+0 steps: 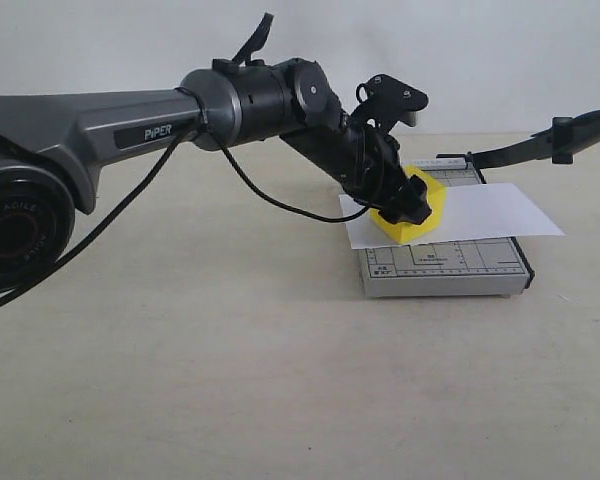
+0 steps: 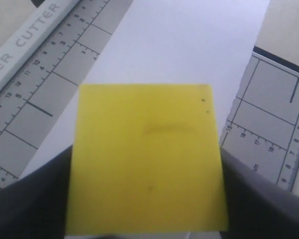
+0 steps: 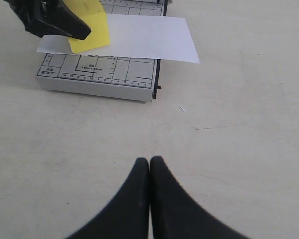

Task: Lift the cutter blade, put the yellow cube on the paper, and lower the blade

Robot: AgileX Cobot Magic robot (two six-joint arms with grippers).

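The left gripper point(image 1: 405, 205) is closed on the yellow cube point(image 1: 435, 200), one dark finger point(image 2: 35, 204) pressed to each side of it. In the exterior view the cube sits tilted over the left end of the paper point(image 1: 490, 212), with its low corner down at the sheet. I cannot tell whether it actually touches the paper.

The paper lies across the grey cutter base point(image 1: 450, 268) and hangs over the base's edge on both sides. Most of the sheet to the right of the cube is bare. The printed grid at the front of the base is also uncovered.

The cutter blade point(image 1: 540, 145) is raised. It slopes up and away to the right from the back of the base, well clear of the paper and the cube.

The left arm reaches in from the left and crosses above the table point(image 1: 230, 380), with its cable drooping beneath it.

The right gripper point(image 3: 149, 160) has its fingers pressed together with nothing between them. It hangs over open tabletop, well apart from the base's near corner. Nothing lies between that gripper and the base.
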